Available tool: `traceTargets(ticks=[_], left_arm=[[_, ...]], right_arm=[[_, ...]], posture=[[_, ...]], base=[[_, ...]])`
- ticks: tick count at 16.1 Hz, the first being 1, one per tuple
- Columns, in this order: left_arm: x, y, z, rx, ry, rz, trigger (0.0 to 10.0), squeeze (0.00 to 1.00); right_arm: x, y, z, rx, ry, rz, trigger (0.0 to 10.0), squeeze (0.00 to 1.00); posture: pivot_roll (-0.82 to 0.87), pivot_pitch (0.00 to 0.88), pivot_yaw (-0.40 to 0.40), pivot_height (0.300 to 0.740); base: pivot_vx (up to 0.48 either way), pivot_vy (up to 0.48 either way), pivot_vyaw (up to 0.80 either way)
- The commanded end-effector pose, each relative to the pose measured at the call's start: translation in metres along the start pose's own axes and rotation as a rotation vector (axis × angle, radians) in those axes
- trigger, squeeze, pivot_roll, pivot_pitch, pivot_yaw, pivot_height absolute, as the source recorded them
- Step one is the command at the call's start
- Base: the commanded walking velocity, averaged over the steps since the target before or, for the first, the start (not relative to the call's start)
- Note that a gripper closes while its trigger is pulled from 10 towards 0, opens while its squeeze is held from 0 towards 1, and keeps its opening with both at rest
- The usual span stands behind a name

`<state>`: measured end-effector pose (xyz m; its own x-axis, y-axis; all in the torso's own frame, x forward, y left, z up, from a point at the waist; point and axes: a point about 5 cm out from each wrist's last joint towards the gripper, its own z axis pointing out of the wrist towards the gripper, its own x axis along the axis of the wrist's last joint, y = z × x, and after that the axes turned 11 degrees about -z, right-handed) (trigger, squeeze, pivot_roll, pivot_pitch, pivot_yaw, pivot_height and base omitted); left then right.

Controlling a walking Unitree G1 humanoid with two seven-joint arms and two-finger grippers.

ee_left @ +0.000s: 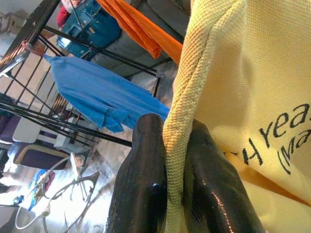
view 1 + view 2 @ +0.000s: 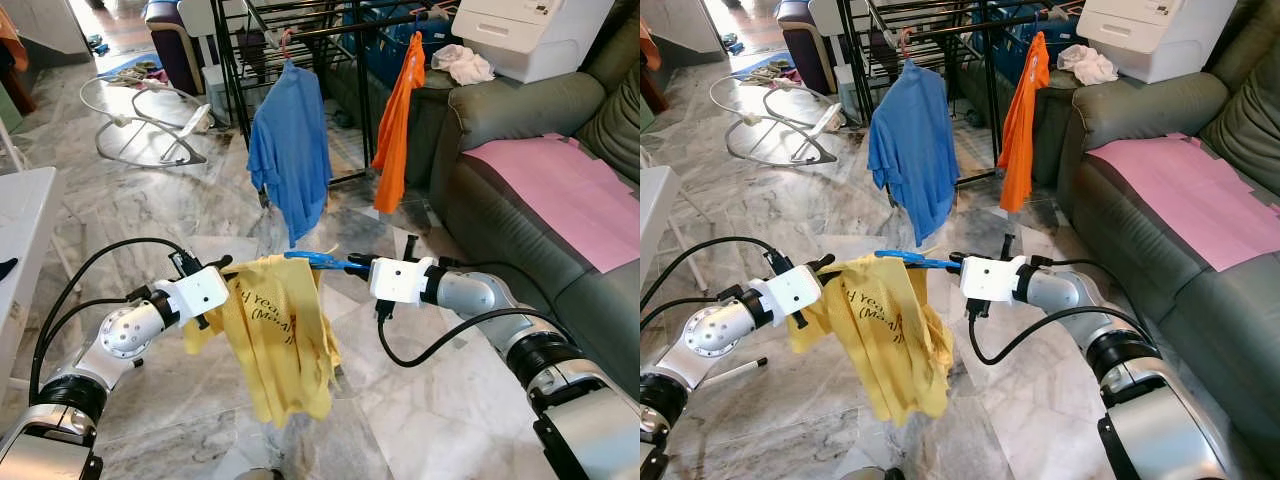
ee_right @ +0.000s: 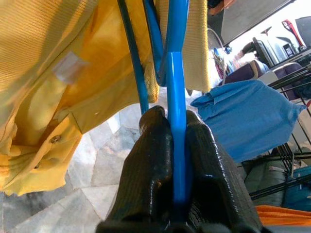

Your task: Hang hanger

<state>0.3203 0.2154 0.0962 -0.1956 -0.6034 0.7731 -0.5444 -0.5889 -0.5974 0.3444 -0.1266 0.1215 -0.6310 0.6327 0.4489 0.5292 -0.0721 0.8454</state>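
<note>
A blue hanger (image 2: 322, 261) carrying a yellow shirt (image 2: 280, 335) is held level in mid-air above the marble floor (image 2: 200, 215), between the two arms. The right claw (image 2: 352, 263) is clamped on the hanger's blue bar; the right wrist view shows the bar pinched between both fingers (image 3: 148, 179). The left claw (image 2: 226, 266) is closed on the shirt's ribbed edge, the fabric squeezed between its fingers (image 1: 141, 184). Black print on the shirt reads partly "yea" and "(Ma"; the rest is folded away. Open floor lies between the shirt and the black rack (image 2: 300, 40) ahead. On the rack hang a blue shirt (image 2: 290, 150) and an orange shirt (image 2: 395, 125), with a gap between them. A grey sofa (image 2: 520, 200) with a pink sheet (image 2: 565, 195) bounds the right side; a white tabletop (image 2: 22, 215) edges the left.
</note>
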Motion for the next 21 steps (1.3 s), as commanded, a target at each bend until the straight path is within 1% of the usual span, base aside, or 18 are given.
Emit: traceTargets(ticks=[1,2,3,4,7,8,9,10,11,14,15,16,17,19,20,21], left_arm=[[0.0117,-0.0104,0.0053,0.057,0.061,0.003,4.4,0.0],[0.0116,-0.0101,0.0057,0.055,0.059,0.002,4.9,0.0],[0.0116,-0.0099,0.0058,0.055,0.058,0.002,4.9,0.0],[0.0113,-0.0097,0.0058,0.053,0.057,0.002,6.2,0.0],[0.011,-0.0095,0.0058,0.051,0.055,0.001,6.9,0.0],[0.011,-0.0095,0.0058,0.051,0.055,0.001,6.9,0.0],[0.011,-0.0095,0.0058,0.051,0.055,0.001,7.0,0.0],[0.0111,-0.0095,0.0058,0.051,0.055,0.001,7.1,0.0],[0.0112,-0.0094,0.0059,0.051,0.056,0.002,7.0,0.0],[0.011,-0.0092,0.0059,0.05,0.055,0.0,6.7,0.0],[0.011,-0.0092,0.0058,0.049,0.055,0.0,6.5,0.0],[0.0109,-0.0092,0.0058,0.049,0.055,0.0,6.5,0.0],[0.0108,-0.0091,0.0057,0.049,0.055,-0.001,6.5,0.0],[0.0109,-0.0088,0.0062,0.047,0.054,-0.002,5.7,0.0],[0.0108,-0.0086,0.0061,0.046,0.054,-0.003,4.7,0.0],[0.0107,-0.0086,0.0061,0.046,0.054,-0.003,4.7,0.0]], right_arm=[[0.0024,-0.0039,0.0035,0.014,0.017,0.023,10.0,0.0],[0.0024,-0.0036,0.0033,0.011,0.023,0.044,10.0,0.56],[0.0026,-0.0034,0.0031,0.01,0.031,0.059,10.0,1.0],[0.003,-0.003,0.0033,0.009,0.031,0.05,10.0,1.0],[0.0033,-0.0047,0.0042,0.03,0.028,0.041,10.0,1.0],[0.0033,-0.005,0.0043,0.033,0.028,0.044,10.0,1.0],[0.0034,-0.0056,0.0045,0.038,0.029,0.049,10.0,0.0],[0.0038,-0.0062,0.0046,0.042,0.033,0.057,10.0,0.0],[0.0049,-0.0074,0.005,0.051,0.047,0.069,0.0,0.0],[0.0049,-0.0075,0.0042,0.043,0.05,0.069,0.0,0.0],[0.0044,-0.008,0.0041,0.048,0.047,0.071,0.7,0.0],[0.0038,-0.0099,0.0043,0.069,0.044,0.079,6.2,0.0],[0.0038,-0.0096,0.0041,0.068,0.043,0.074,10.0,0.0],[0.0036,-0.0097,0.0041,0.068,0.042,0.075,10.0,0.0],[0.0034,-0.0102,0.0039,0.069,0.04,0.075,10.0,0.0],[0.0033,-0.0104,0.0039,0.07,0.04,0.074,10.0,0.0]], posture=[[-0.05,0.031,0.041,0.74],[-0.05,0.031,0.041,0.74],[-0.05,0.031,0.041,0.74],[-0.05,0.033,0.041,0.74],[-0.05,0.033,0.041,0.74],[-0.05,0.033,0.041,0.74],[-0.05,0.033,0.041,0.74],[-0.05,0.033,0.041,0.74],[-0.05,0.033,0.041,0.74],[-0.05,0.033,0.041,0.74],[-0.05,0.033,0.041,0.74],[-0.05,0.033,0.041,0.74],[-0.05,0.033,0.041,0.74],[-0.05,0.031,0.042,0.74],[-0.05,0.031,0.042,0.74],[-0.05,0.031,0.042,0.74]], base=[[0.0,0.0,0.0],[0.0,0.0,0.0],[0.0,0.0,0.0],[0.0,0.0,0.0],[0.0,0.0,0.0],[0.0,0.0,0.0],[0.0,0.0,0.0],[0.0,0.0,0.0],[0.0,0.0,0.0],[0.0,0.0,0.0],[0.0,0.0,0.0],[0.0,0.0,0.0],[0.0,0.0,0.0],[0.0,0.0,0.0],[0.0,0.0,0.0],[0.0,0.0,0.0]])
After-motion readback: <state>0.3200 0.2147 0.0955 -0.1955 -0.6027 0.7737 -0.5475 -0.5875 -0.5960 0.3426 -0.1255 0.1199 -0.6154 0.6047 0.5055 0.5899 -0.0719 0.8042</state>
